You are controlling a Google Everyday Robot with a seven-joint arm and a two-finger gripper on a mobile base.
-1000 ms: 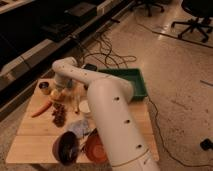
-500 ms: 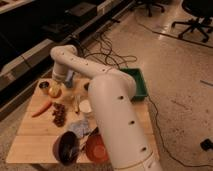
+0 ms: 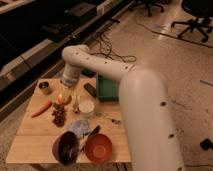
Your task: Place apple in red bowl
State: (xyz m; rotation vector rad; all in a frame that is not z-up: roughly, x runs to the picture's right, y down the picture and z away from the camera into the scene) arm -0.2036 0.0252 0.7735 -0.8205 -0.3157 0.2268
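Note:
The apple (image 3: pixel 63 99), small and yellow-orange, sits on the wooden table (image 3: pixel 35 136) at its back left. My gripper (image 3: pixel 67 88) hangs at the end of the white arm directly above the apple, shut, and the wrist hides the fruit's top. I cannot tell whether it touches the apple. The red bowl (image 3: pixel 98 148) stands near the table's front edge, glossy and with nothing in it, well away from the gripper.
A dark bowl (image 3: pixel 65 148) stands left of the red one. A carrot (image 3: pixel 42 107), grapes (image 3: pixel 60 118), a white cup (image 3: pixel 86 107), a small can (image 3: pixel 45 88), a crumpled bluish wrapper (image 3: pixel 78 127) and a green tray (image 3: pixel 107 88) share the table. The thick white arm covers the right side.
The arm's bend has lifted and shifted a little to the right, while the gripper end stays over the apple. The apple has moved to the right and toward the front.

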